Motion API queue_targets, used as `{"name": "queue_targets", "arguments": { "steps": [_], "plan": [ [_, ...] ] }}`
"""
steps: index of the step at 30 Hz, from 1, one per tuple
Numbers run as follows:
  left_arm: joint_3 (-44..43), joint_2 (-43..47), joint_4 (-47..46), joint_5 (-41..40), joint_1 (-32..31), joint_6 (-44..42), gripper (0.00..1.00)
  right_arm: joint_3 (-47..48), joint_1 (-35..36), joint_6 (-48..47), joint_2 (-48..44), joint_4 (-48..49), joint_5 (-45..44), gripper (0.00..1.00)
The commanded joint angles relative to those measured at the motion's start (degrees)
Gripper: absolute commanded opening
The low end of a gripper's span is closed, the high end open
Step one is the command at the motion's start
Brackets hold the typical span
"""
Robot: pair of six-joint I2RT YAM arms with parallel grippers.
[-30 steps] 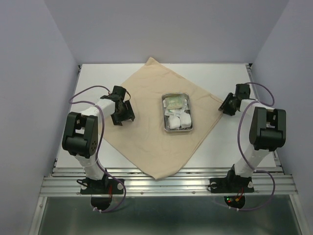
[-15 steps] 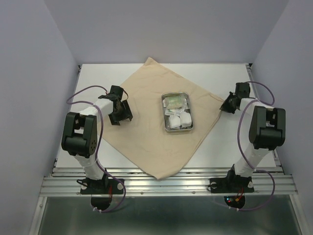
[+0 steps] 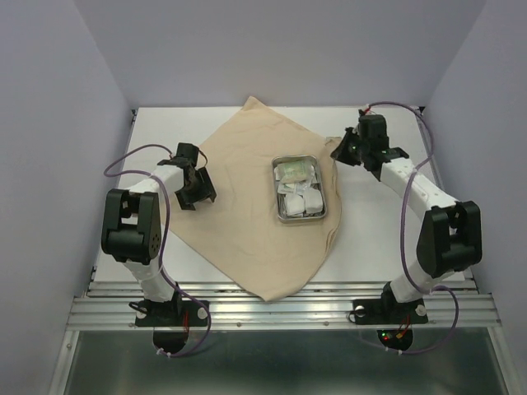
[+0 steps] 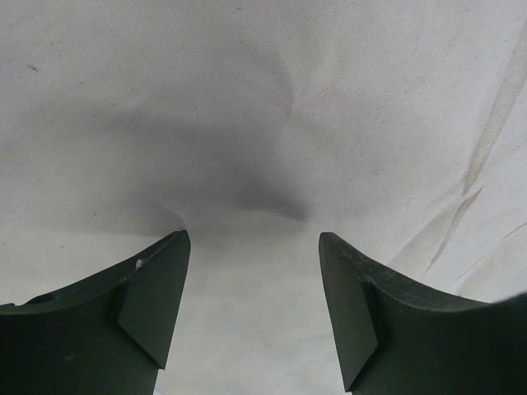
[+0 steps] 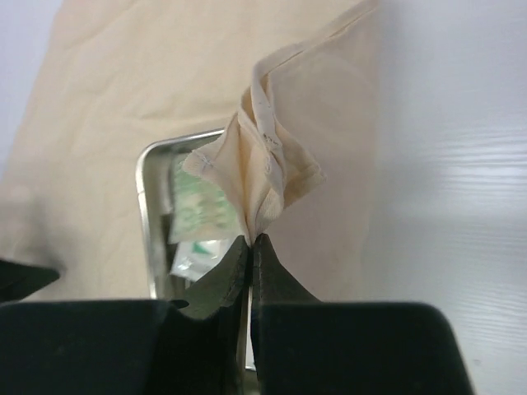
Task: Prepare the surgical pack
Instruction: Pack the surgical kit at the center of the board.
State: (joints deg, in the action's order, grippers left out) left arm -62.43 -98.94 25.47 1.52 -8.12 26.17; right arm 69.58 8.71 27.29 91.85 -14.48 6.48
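No legible text, label, brand, number or sign in any view; green print on the gauze packets (image 3: 295, 172) in the tray (image 3: 275, 191) is too small and blurred to read, in the top view and the right wrist view alike.
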Motion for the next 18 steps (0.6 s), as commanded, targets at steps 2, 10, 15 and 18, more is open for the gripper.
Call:
{"name": "queue_targets", "arguments": {
  "steps": [2,10,15,18],
  "plan": [
    [-0.14,2.69,0.19,0.68,-0.05,-1.21,0.75,4.85,9.12,1.01,-0.36,0.07,-1.99,0.01],
    [1.26,3.57,-0.42,1.47,-0.05,-1.21,0.75,11.98,21.43,0.75,6.66,-1.34,-4.19,0.01],
    [2.05,3.75,-0.95,2.26,-0.05,-1.21,0.75,14.26,24.51,0.22,11.49,-2.04,-4.63,0.01],
    [2.23,3.75,-1.13,2.52,-0.05,-1.21,0.75,16.11,26.18,-0.22,13.78,-3.27,-4.81,0.01]
  ]
}}
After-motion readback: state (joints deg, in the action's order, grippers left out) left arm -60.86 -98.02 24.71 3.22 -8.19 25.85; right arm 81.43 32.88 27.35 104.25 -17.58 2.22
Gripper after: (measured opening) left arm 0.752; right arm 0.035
